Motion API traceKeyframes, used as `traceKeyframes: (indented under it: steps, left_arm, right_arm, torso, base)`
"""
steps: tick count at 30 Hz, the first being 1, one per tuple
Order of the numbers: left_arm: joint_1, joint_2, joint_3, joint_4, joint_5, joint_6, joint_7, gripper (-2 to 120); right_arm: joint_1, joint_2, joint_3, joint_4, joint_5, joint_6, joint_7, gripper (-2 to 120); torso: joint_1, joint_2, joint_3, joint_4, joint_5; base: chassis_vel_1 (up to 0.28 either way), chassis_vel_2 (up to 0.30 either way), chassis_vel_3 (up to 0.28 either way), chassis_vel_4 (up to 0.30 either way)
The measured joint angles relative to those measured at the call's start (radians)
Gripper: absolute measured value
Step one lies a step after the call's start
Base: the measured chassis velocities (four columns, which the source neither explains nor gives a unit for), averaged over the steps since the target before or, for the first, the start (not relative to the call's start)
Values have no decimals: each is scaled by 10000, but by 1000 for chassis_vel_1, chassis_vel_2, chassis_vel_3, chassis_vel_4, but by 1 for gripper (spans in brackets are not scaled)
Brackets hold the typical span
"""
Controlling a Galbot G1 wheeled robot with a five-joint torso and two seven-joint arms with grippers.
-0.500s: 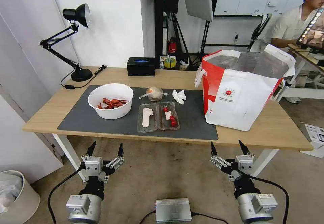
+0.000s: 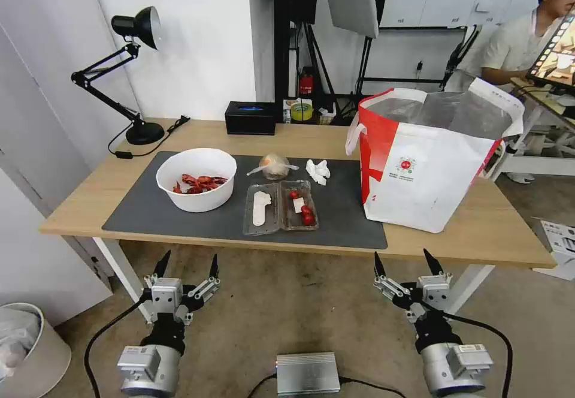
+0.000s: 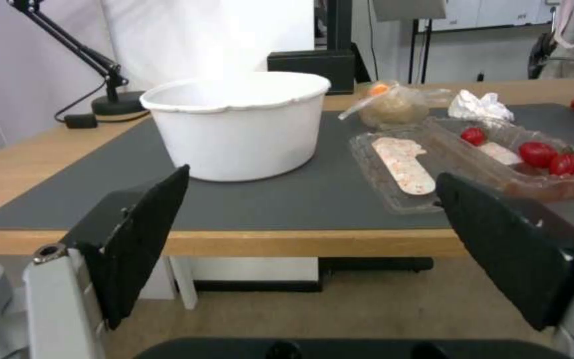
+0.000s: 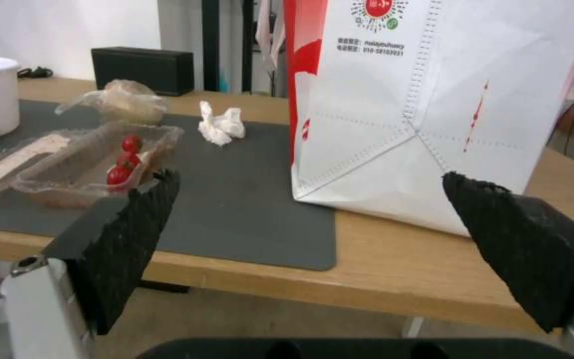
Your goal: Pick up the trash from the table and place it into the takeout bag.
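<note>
Crosswise on the mat [image 2: 179, 221], hinged tray [image 2: 280, 207]; both grippers' fingers spread, empty.

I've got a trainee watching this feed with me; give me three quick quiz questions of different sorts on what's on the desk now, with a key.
1. True or false: the left gripper and right gripper wait open in front of the table edge.
2. Which item sits nearest the takeout bag? A) bowl B) tissue C) knotted bag
3. Fill in: the clear tray holds small red ____.

Key: 1 true; 2 B; 3 tomatoes.
</note>
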Motion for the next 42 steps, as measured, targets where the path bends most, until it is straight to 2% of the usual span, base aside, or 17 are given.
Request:
traceKeyframes:
  steps: [15,18,20,21,22,24,25,26,28,29,31,32,33,35,42]
  left_arm:
    - [0,0,0,0,0,0,0,100]
    - [-13,-15,2,0,-19,-7,-25,100]
    - [-232,-316,43,-29,-313,-142,-505,100]
    - [-489,-648,100,-139,-591,-331,-976,100]
    - [-489,-648,100,-139,-591,-331,-976,100]
    - [-601,-852,199,-103,-826,-484,-1239,100]
    - [-601,-852,199,-103,-826,-484,-1239,100]
    - [-621,-906,224,-58,-929,-554,-1291,100]
    - [-622,-898,224,-33,-1009,-558,-1285,100]
    - [-622,-898,224,-33,-1009,-558,-1285,100]
    - [-619,-873,243,34,-1042,-559,-1263,100]
    - [-619,-873,243,34,-1042,-559,-1263,100]
    - [-605,-864,273,81,-1051,-558,-1243,100]
    - [-593,-848,302,115,-1077,-558,-1209,100]
    - [-560,-829,310,116,-1134,-544,-1142,100]
  right_arm:
    - [22,-73,-2,0,52,5,0,100]
    - [184,-514,-16,-108,375,68,-1,100]
    - [431,-1134,-43,-268,852,166,-12,100]
    - [593,-1568,-62,-375,1178,235,-31,100]
    - [593,-1568,-62,-375,1178,235,-31,100]
    - [816,-2143,-84,-527,1622,322,-52,100]
    - [816,-2143,-84,-527,1622,322,-52,100]
    - [1078,-2821,-111,-695,2136,430,-78,100]
    - [1365,-3564,-144,-886,2695,543,-108,100]
    - [1365,-3564,-144,-886,2695,543,-108,100]
    - [1680,-4263,-268,-1217,3195,737,-168,100]
    - [1680,-4263,-268,-1217,3195,737,-168,100]
    - [1755,-4367,-519,-1557,3284,835,-246,100]
    - [1800,-4379,-642,-1712,3301,904,-257,100]
    - [1809,-4301,-750,-1817,3297,912,-257,100]
  torso:
    - [0,0,0,0,0]
    - [-1,0,0,-1,2]
    - [-1,0,1,2,3]
    - [-1,0,0,1,-1]
    - [-1,0,0,1,-1]
    - [0,-1,1,0,7]
    - [0,-1,1,0,7]
    - [0,-1,1,0,4]
    - [-1,-2,0,0,2]
    - [-1,-2,0,0,2]
    - [0,-1,1,2,-8]
    - [0,-1,1,2,-8]
    - [0,-3,2,2,10]
    - [0,-1,1,0,-4]
    - [-1,-2,0,-1,2]
  base:
    - [0,0,0,0]
    - [0,0,0,0]
    - [0,0,0,0]
    - [0,0,0,0]
    - [0,0,0,0]
    - [0,0,0,0]
    - [0,0,0,0]
    - [0,0,0,0]
    - [0,0,0,0]
    - [0,0,0,0]
    - [0,0,0,0]
    - [0,0,0,0]
    - [0,0,0,0]
    - [0,0,0,0]
    - [0,0,0,0]
